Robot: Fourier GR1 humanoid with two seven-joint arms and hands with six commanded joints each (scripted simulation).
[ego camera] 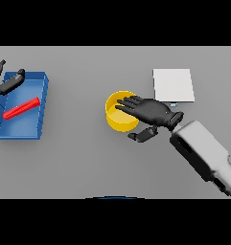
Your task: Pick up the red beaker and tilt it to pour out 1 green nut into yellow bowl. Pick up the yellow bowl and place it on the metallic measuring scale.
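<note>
Over the yellow bowl (121, 119) at mid-table, the right hand (153, 111) hangs with fingers spread straight, thumb below the rim (gripping nothing). Just right sits the pale scale (173, 85). Far left, the red beaker (21, 108) lies in a blue tray (41, 105); the left hand (5, 82) rests relaxed at its corner

lab-style bench: grey table (88, 162), red beaker (21, 108), metallic scale (173, 85).
</note>
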